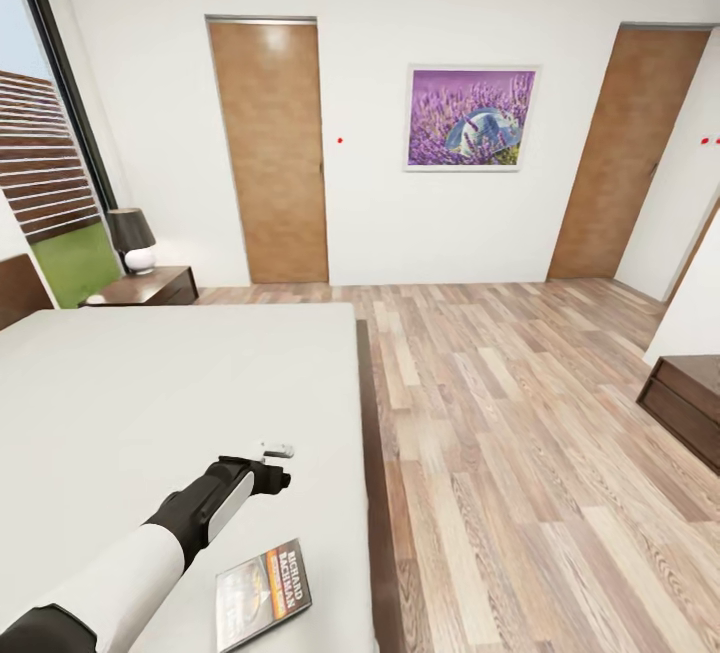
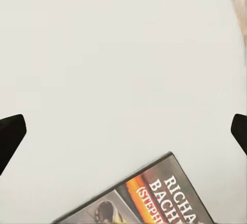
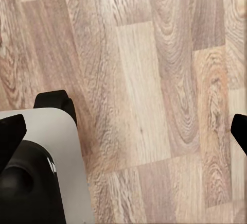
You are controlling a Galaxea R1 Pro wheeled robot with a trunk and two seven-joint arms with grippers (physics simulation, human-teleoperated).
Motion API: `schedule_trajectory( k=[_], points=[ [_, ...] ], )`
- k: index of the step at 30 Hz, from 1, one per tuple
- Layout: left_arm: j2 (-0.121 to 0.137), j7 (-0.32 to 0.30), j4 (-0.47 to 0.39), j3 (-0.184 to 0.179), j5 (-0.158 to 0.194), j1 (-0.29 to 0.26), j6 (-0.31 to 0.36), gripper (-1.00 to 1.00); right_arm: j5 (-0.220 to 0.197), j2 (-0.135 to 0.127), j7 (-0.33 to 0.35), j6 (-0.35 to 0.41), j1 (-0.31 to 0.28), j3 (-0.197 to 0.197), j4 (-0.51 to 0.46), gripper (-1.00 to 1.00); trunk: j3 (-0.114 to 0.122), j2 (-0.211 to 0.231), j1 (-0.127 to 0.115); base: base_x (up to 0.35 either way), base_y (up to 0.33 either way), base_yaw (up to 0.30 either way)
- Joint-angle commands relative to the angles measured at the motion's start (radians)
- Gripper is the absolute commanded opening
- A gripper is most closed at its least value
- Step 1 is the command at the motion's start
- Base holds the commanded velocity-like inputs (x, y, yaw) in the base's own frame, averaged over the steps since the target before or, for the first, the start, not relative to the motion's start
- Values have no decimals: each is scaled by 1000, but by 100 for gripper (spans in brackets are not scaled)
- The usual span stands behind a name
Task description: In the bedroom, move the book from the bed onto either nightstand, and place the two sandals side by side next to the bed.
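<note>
At the far left of the head view, a tall black-framed window (image 1: 45, 133) ran up the upper left of the frame, with slatted fencing and green grass behind it. Below it, at mid-left, stood the low dark brown glossy wooden nightstand (image 1: 150, 287), carrying a small lamp (image 1: 131, 239) with a dark shade and a white round base.

The large low bed (image 1: 120, 403), with its plain light-grey mattress and dark brown wood edge, took up the lower left of the frame. My left arm reached out over that mattress, and my left fingers (image 1: 272, 478) hung above the sheet in the lower left-centre. In the left wrist view my two black fingertips (image 2: 10, 134) sat at opposite edges of the picture, spread wide with nothing between them but mattress.

The small thin paperback book (image 1: 263, 595), dark-covered with an orange-toned picture and white block lettering, lay flat on the mattress at the bottom of the head frame, near the bed's right edge and nearer the bottom than my left fingers. Its corner showed at the bottom of the left wrist view (image 2: 154, 195), apart from the fingertips.

Further right were a brown wooden door (image 1: 270, 148), a purple lavender picture (image 1: 471, 118) on the white wall, and the light wood-plank floor (image 1: 520, 453).

My right fingers (image 3: 123, 131) pointed down at the planks, tips spread to both edges, empty.
</note>
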Motion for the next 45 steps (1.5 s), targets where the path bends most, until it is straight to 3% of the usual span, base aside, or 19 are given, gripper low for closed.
schedule_trajectory(
  k=[1,45],
  points=[
    [1,9,-2,-8,11,-1,4,100,-4,0,6,-4,-1,-8,1,100,-1,-1,0,25,-85,-1],
    [1,11,-2,-8,10,0,2,100,-4,0,6,-4,-1,-6,1,100,-1,-1,0,-20,-45,0]
  ],
)
